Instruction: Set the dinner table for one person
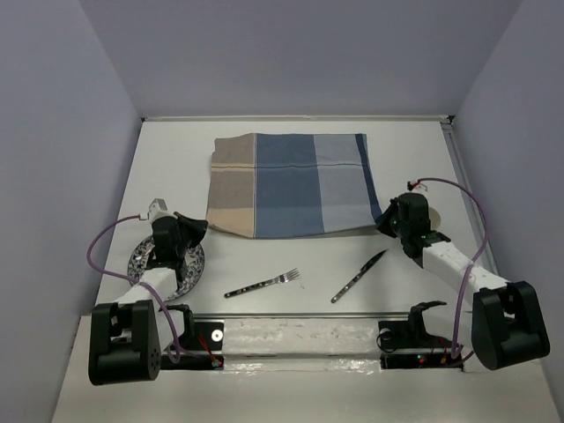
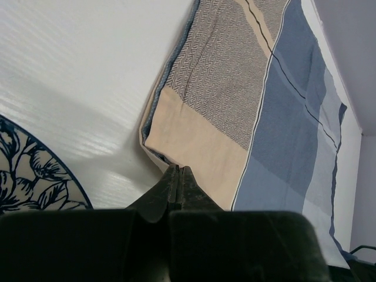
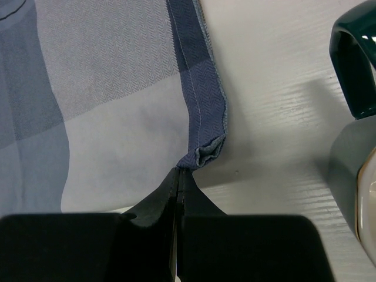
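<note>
The left gripper (image 2: 178,171) fills the bottom of the view, its two dark jaws pressed together with no gap, the tips right at the near tan corner of the checked cloth placemat (image 2: 223,88) (whether any fabric is caught between them cannot be told). The placemat has its near edge raised off the white dinner table (image 2: 76,70), tan and herringbone blocks beside blue ones. A blue floral-patterned plate (image 2: 29,176) sits at lower left, apart from the cloth
</note>
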Controlling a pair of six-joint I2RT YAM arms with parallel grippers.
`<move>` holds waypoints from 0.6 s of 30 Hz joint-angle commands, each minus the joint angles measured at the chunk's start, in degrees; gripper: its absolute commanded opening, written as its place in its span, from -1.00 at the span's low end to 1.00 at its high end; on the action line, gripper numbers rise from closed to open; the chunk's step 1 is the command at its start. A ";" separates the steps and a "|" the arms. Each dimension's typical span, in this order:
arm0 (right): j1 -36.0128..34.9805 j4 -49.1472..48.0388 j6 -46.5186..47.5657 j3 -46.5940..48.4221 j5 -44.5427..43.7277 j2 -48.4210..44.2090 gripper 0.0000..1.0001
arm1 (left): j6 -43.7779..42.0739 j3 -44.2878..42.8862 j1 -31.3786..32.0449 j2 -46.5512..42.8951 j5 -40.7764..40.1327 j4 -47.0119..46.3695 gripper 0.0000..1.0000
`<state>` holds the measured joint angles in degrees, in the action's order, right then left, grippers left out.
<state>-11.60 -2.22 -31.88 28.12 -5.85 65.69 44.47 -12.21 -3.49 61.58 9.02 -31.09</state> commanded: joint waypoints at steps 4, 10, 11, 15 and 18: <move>0.26 0.28 -0.91 2.02 -1.01 -0.30 -1.00 | 0.79 -0.62 -0.12 -3.66 2.76 -2.13 -1.00; 0.26 2.04 0.76 6.68 -0.22 -4.96 -1.00 | 0.27 -5.36 0.50 -11.83 0.57 4.62 -1.00; 0.26 2.13 0.77 6.95 0.22 -4.78 -1.00 | 0.36 -5.46 0.50 -12.97 -0.13 5.16 -1.00; 0.26 5.46 2.78 11.85 0.66 -5.22 -1.00 | 0.62 -12.91 0.58 -14.12 2.14 7.88 -1.00; 0.26 9.51 4.89 21.60 0.49 -9.60 -1.00 | -0.96 -24.94 1.11 -16.84 1.01 11.92 -1.00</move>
<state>-11.60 5.30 -30.55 38.81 -5.34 61.41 45.32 -24.56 -2.92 48.90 10.44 -19.42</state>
